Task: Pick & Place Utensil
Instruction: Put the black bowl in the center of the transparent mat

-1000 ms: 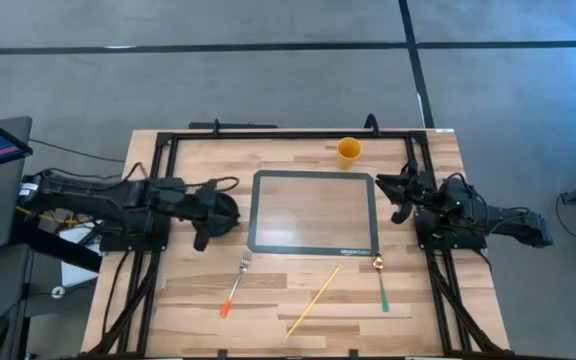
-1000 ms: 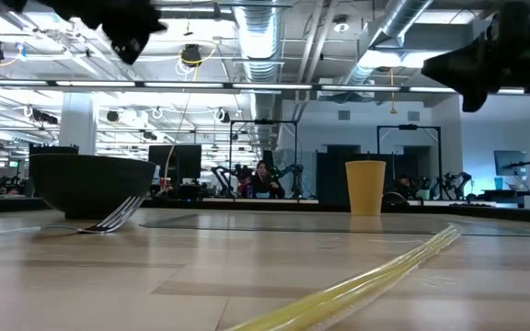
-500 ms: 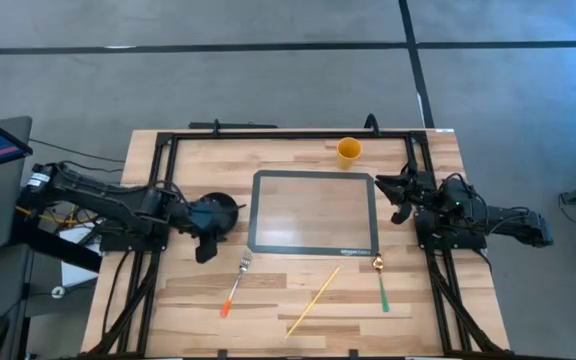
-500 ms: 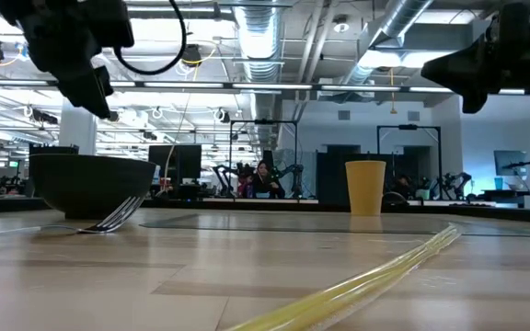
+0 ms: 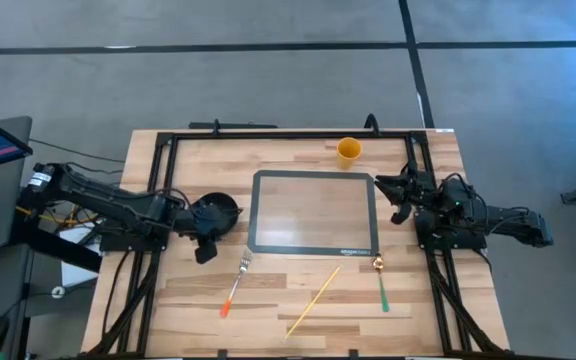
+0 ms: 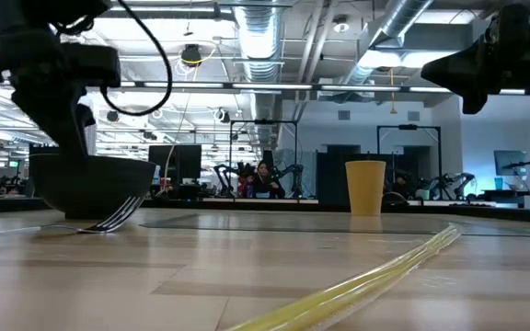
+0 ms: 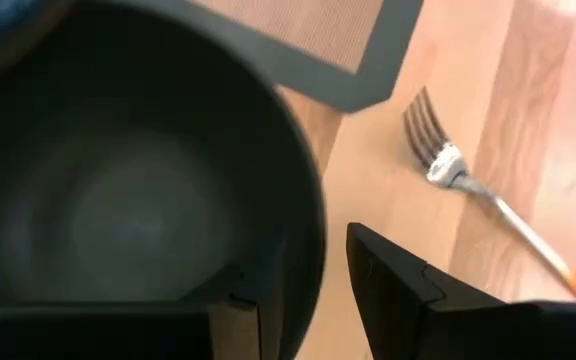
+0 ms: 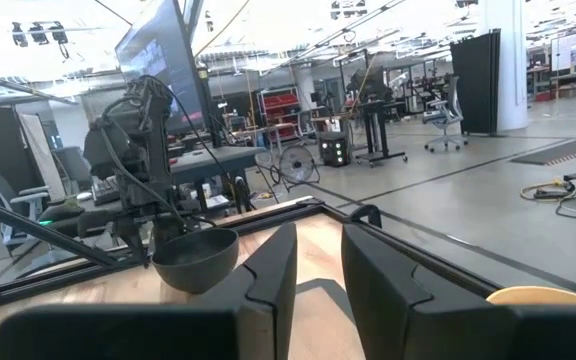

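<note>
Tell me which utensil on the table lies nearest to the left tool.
The fork with the orange handle. It lies just beside the left tool; the yellow stick and the green-handled spoon lie farther right.

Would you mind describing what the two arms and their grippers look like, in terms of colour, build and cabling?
Both arms are black and jointed. The left arm trails black cables that loop above it. The left gripper and right gripper have flat, angular black fingers with stepped edges. I see no markings.

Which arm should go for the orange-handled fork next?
Left, probably. The left gripper is at the dark bowl, its fingers open astride the rim, close to the fork. The right gripper waits past the mat.
</note>
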Tool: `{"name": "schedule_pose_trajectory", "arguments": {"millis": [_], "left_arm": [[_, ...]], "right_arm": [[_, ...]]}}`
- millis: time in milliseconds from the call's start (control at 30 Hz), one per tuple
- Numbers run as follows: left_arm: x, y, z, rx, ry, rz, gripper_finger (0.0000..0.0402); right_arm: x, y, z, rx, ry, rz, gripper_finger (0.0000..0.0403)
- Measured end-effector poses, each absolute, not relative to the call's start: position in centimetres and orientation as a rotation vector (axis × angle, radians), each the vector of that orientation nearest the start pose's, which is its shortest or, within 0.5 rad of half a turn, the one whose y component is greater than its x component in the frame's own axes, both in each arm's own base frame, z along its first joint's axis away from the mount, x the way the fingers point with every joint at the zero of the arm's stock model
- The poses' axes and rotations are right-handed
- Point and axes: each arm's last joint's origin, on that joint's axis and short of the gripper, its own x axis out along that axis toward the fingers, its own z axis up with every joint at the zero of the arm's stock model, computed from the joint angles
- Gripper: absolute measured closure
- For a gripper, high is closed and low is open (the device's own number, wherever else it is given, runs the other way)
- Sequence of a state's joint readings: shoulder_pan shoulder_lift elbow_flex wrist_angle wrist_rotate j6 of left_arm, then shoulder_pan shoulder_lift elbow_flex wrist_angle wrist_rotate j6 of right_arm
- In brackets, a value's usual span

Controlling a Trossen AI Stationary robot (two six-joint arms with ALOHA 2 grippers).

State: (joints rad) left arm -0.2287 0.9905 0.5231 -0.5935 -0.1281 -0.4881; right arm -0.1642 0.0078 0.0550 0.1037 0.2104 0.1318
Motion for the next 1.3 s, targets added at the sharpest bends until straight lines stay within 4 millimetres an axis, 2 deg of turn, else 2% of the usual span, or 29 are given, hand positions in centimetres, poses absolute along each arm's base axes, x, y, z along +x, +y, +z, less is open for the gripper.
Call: {"name": "schedule_pose_trajectory", "arguments": {"millis": [233, 467, 733, 967, 1300], "left_arm": [[16.0, -3.3, 17.3, -0.229, 1.059, 0.176, 0.0307], [16.1, -3.3, 17.4, -0.209, 1.036, 0.183, 0.0388], [16.9, -3.9, 17.9, -0.231, 0.940, 0.130, 0.0379], [18.5, -4.9, 21.1, -0.125, 0.786, -0.006, 0.0389], [20.2, -5.4, 24.9, -0.023, 0.525, -0.093, 0.0391]], "right_arm": [[9.1, -2.1, 19.2, 0.134, -0.177, -0.363, 0.0326], [9.1, -2.1, 19.2, 0.134, -0.177, -0.363, 0.0326], [9.1, -2.1, 19.2, 0.134, -0.177, -0.363, 0.0326], [9.1, -2.1, 19.2, 0.134, -0.177, -0.363, 0.0326], [9.1, -2.1, 19.2, 0.134, -0.177, -0.363, 0.0326]]}}
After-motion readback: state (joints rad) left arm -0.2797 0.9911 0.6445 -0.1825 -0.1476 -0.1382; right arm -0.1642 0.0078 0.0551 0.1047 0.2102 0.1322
